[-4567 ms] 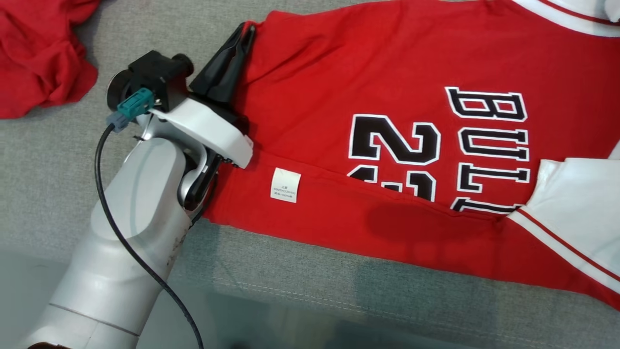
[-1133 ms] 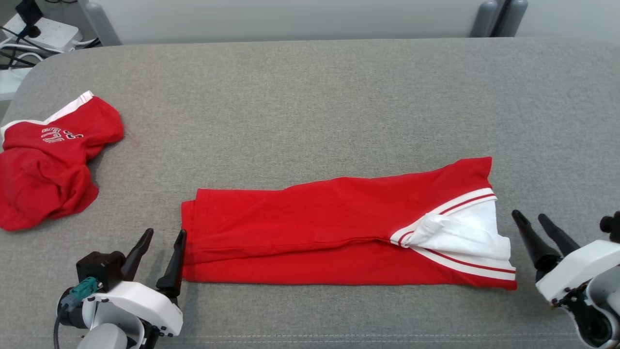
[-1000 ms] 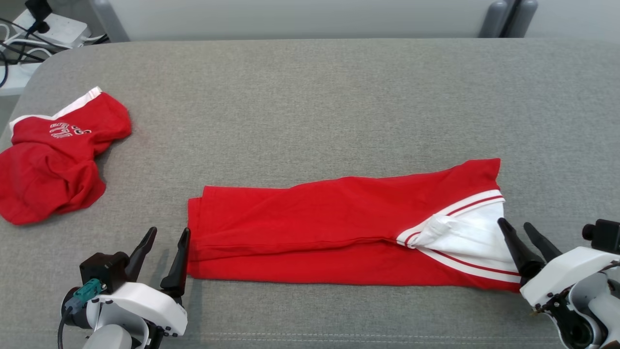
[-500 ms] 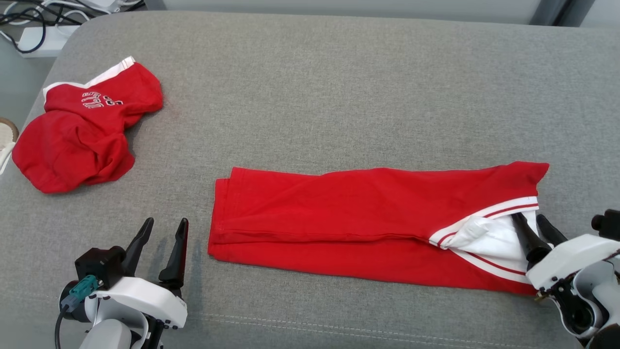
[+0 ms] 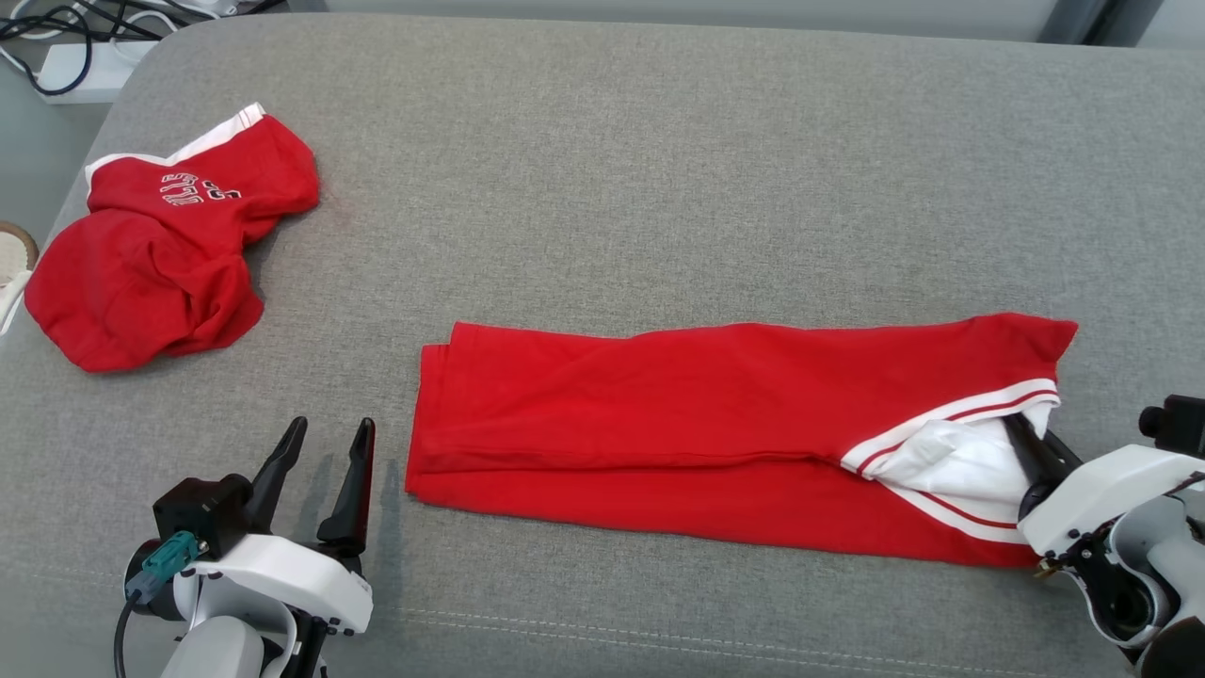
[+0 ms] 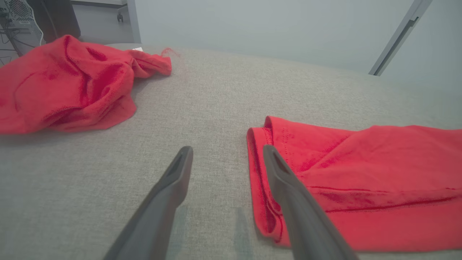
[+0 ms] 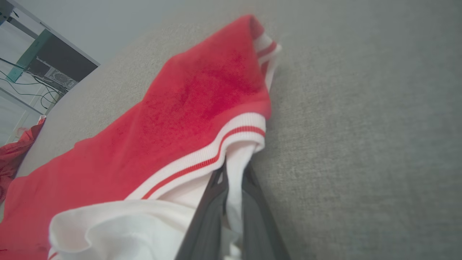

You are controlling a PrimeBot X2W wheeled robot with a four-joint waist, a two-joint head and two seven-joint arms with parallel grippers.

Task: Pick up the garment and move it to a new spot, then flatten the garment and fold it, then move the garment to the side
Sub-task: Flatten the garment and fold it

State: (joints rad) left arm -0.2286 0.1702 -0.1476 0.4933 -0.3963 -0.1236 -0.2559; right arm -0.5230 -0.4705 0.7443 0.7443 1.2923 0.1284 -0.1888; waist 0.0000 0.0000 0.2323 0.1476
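**Operator:** Where do my hands stand?

**Spotter:** Nearest you, your right gripper [image 5: 1028, 441] is clamped shut on the white fabric [image 5: 951, 457] at the right end of the garment [image 5: 715, 414]. The right wrist view shows a white fold pinched between the two fingers. Your left gripper [image 5: 333, 426] is spread wide and holds nothing. It sits just beside the garment's left end, apart from it in the head view.

**Operator:** And how does the garment lie?

**Spotter:** It lies folded into a long band on the grey padded surface [image 5: 612, 188]. Its long axis runs left to right across your front, from one gripper to the other. Your right arm has one end in its grip. Your left arm is the nearer to the free hem, which lies just to the right of its fingers. I judge that an end-to-end fold, or a carry to the side, turns on that: you travel along the band's length, not across it.

**Operator:** Anything around it?

**Spotter:** Farther off on your left, a crumpled red heap [image 5: 160, 254] rests well apart from the band. Beyond it the surface runs out to a rounded rim. Past that rim, a power strip [image 5: 85, 64] and cables [image 5: 38, 19] lie on the floor at the far left, with a pale wall [image 6: 252, 25] behind.
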